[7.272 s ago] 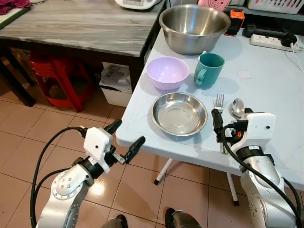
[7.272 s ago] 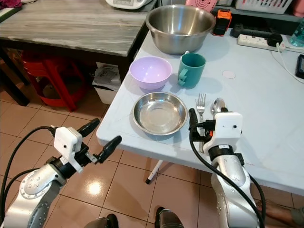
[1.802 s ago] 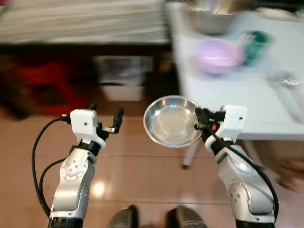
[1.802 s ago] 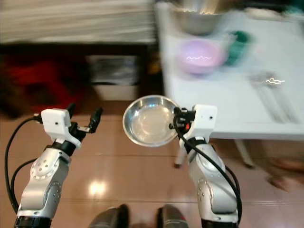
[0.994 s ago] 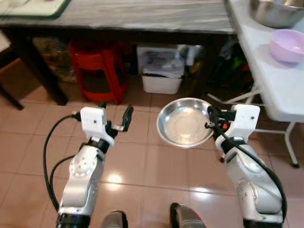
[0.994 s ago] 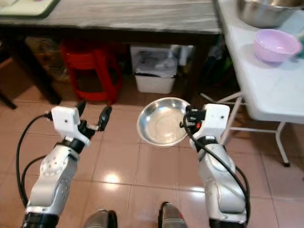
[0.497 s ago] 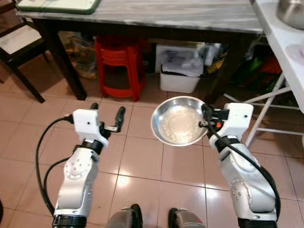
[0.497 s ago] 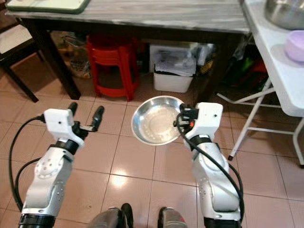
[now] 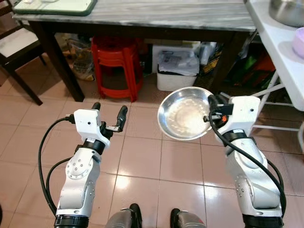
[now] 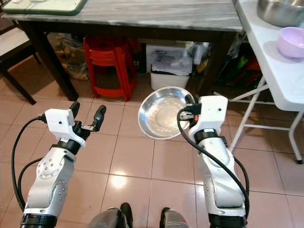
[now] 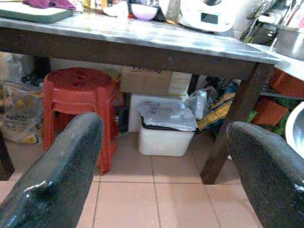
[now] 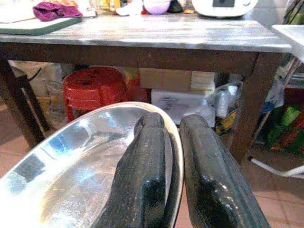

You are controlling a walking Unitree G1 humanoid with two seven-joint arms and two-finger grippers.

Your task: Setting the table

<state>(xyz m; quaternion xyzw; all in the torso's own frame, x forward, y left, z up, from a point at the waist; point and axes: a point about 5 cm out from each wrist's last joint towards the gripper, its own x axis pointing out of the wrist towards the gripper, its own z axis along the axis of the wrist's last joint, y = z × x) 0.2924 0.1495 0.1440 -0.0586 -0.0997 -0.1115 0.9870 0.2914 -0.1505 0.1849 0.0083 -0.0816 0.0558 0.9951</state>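
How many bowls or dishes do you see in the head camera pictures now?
3. A steel dish pinched by the right gripper over the floor; a purple bowl and a large steel bowl on the white table. Others may lie outside the frame.

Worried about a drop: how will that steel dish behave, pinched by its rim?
The steel dish looks stiff, polished, so likely slippery. The right gripper pinches one rim edge only, so it may swing or slip. Probably light.

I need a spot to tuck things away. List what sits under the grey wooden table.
Under the grey wooden table sit stacked red plastic stools, a white bin with a bag over it, and sacks and bags beside them. The space behind them is shadowed and hidden.
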